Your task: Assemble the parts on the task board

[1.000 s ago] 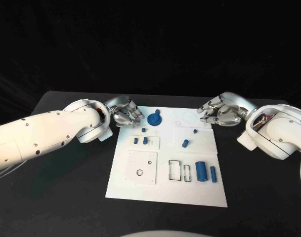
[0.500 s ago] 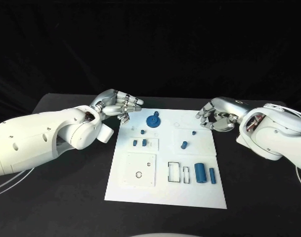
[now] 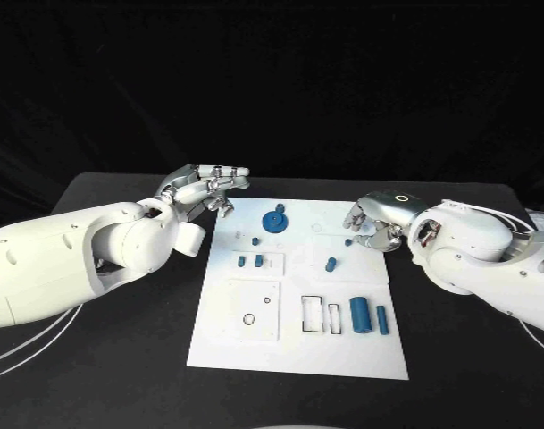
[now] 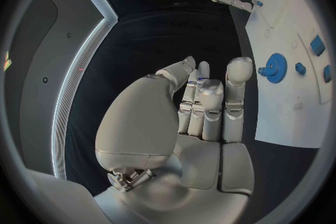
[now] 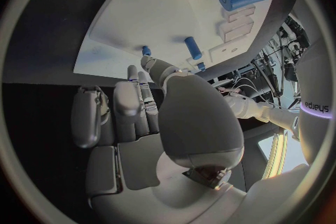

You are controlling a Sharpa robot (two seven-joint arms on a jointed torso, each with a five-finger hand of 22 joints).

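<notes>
White task board point(image 3: 300, 344) bearing blue parts point(image 3: 361, 314), blue gear point(image 3: 274, 219) at far edge

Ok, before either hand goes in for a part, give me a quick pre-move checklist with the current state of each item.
1. Left hand holds nothing: ok, fingers apart, off the board's far left corner.
2. Right hand holds nothing: ok in the wrist view, fingers apart over the board's far right edge.
3. Task board lies flat and square on the table: ok.
4. Blue gear is free to reach: ok, nothing lies over it.
5. Large blue cylinder and the thin blue peg beside it lie loose near the front right: ok.
6. Whether the small blue pieces left of centre are seated in their slots: cannot tell.
</notes>
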